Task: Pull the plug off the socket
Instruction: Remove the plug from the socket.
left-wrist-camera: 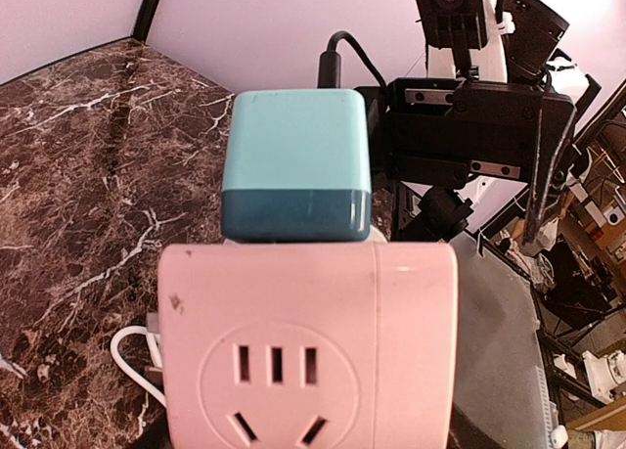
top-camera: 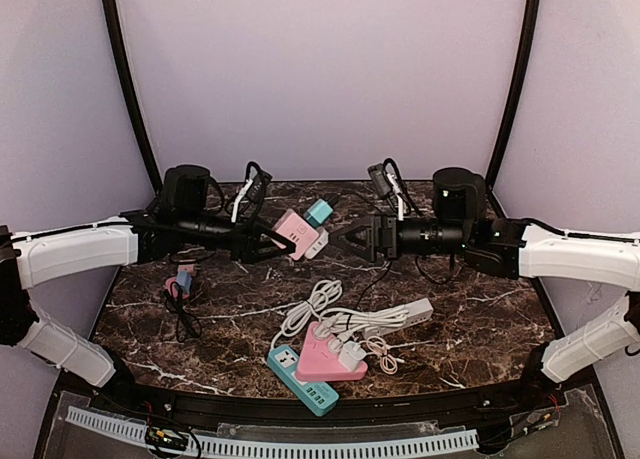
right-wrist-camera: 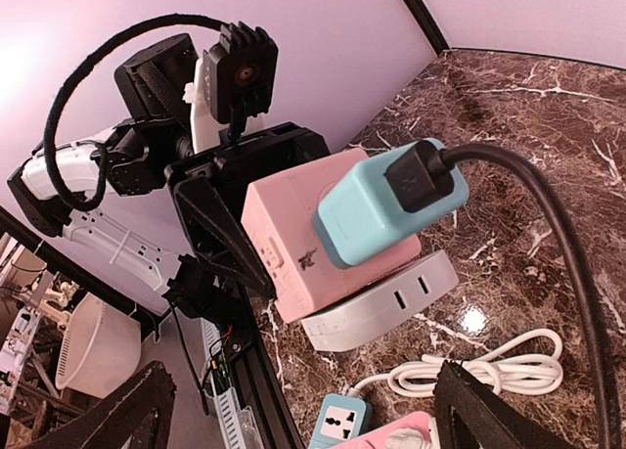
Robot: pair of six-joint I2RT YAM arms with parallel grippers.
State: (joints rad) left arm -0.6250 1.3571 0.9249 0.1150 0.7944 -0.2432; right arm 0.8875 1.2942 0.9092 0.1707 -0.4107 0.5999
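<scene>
While the left end effector (top-camera: 268,241) is clenched on the pink socket (top-camera: 293,231), holding it off the worktop (top-camera: 480,279), the teal plug (top-camera: 319,212) sits seated in the socket's upper side. A black cord (right-wrist-camera: 548,204) runs from the plug's back. A white block (right-wrist-camera: 381,302) touches the socket's underside. The right end effector (top-camera: 347,242) is released, its fingers spread wide. It is just beside the socket on the right and apart from it.

A small dark mark (right-wrist-camera: 308,260) on the socket's side is too small to read.

The worktop is dark brown marble with white veins, and the walls (top-camera: 320,69) behind the socket are pale lilac. Nearer the arm bases than the socket, a teal strip (top-camera: 300,377), a pink strip (top-camera: 328,354) and a white cable (top-camera: 315,304) lie on the marble.
</scene>
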